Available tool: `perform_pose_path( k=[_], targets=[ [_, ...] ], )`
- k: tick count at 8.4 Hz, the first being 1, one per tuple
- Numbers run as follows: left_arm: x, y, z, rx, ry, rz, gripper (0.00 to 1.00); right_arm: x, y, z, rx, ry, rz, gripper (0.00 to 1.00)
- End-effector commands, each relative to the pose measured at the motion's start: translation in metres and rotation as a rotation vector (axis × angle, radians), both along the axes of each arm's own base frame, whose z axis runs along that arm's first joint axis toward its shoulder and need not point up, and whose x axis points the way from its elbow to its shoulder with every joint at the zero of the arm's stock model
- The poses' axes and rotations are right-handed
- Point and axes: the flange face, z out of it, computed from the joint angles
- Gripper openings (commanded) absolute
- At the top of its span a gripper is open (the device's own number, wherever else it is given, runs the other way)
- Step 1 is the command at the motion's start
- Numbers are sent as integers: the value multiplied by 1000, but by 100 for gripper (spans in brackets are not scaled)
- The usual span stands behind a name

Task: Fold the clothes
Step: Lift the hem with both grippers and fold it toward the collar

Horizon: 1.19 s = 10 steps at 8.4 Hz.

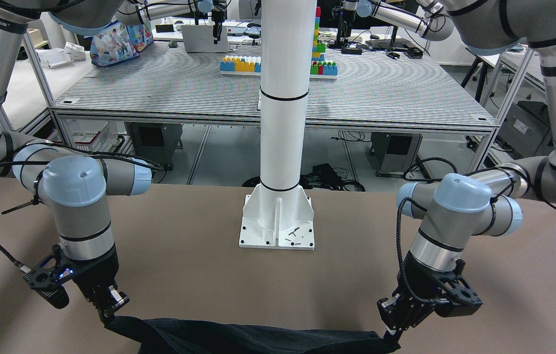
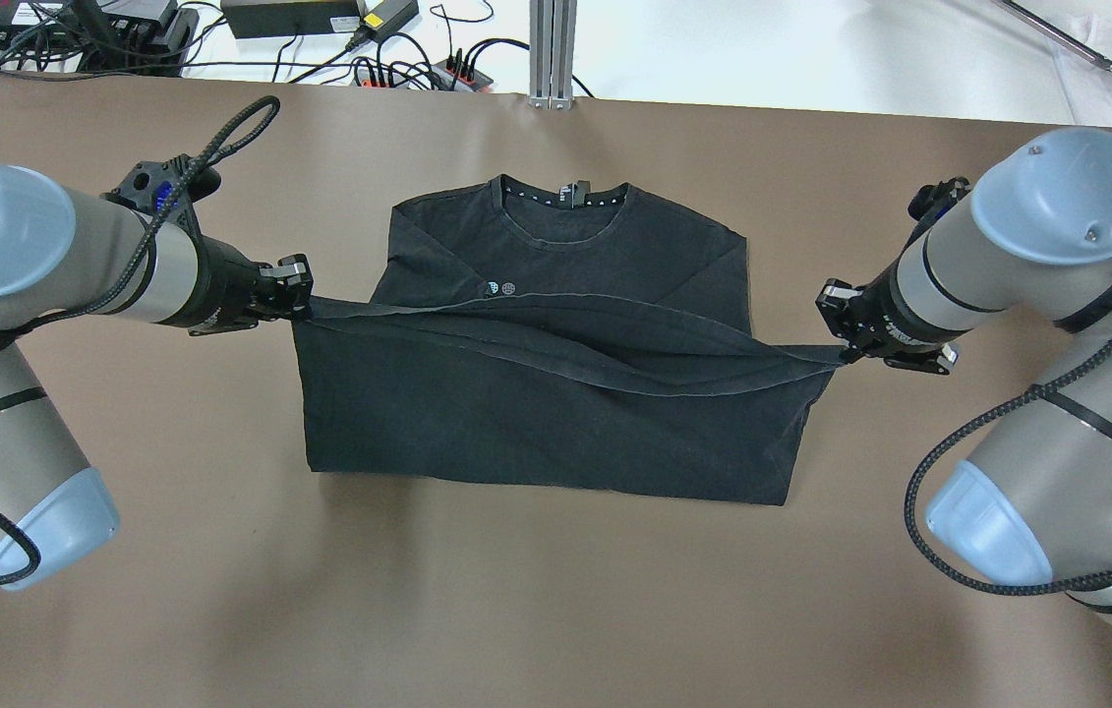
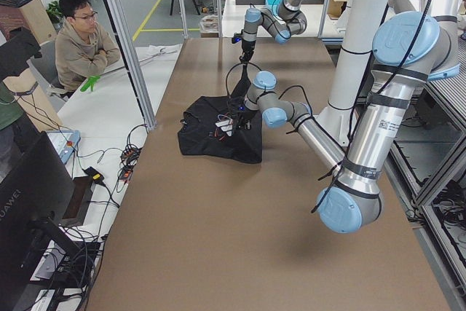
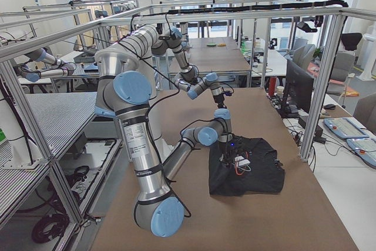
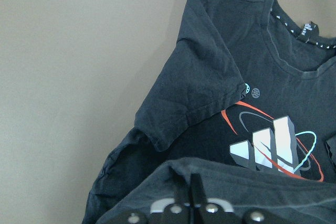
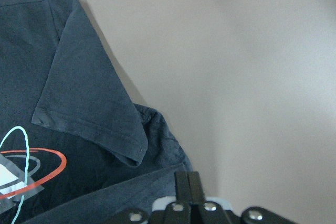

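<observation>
Two end effectors shared the work: the left end effector and the right end effector were each pressed together on one corner of the hem of the black T-shirt. The shirt lay mid-frame on the brown bench, with its collar toward the top of the overhead view. Between the two pinches the hem ran as a taut, raised band across the shirt's middle. We judged the fold about half done. One sleeve in each wrist view seemed already turned in over the chest beside the striped logo, giving a near-rectangular outline, and the lower half was doubled over but not yet laid flat. What seemed left was to carry the hem up to the collar, let go, and perhaps fold once more. The bench was a plain matt sheet. In the front-facing view a white post stood bolted down at centre, with a striped table bearing coloured blocks above it. A seated person appeared at the upper left of the left-side view.
</observation>
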Motion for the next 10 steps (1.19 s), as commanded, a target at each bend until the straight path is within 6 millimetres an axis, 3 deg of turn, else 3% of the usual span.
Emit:
perform_pose_path(
  k=[1,3,4,6,7,8,10],
  targets=[
    [-10,-12,4,-9,-5,-20,0,6,-52,22,21,76,-28,0],
    [6,-38,18,-6,-6,-33,0,-12,-97,6,20,92,-30,0],
    [16,-57,23,2,5,-40,0,-18,-108,13,10,106,-30,0],
    [28,-101,7,12,4,-63,0,-22,-141,34,35,136,-69,0],
    [41,-119,-6,13,2,-65,0,-30,-148,40,40,133,-71,0],
    [43,-122,-5,18,0,-64,0,-34,-148,40,35,130,-67,0],
    [58,-146,17,37,10,-66,0,-45,-162,42,16,145,-74,0]
  ],
)
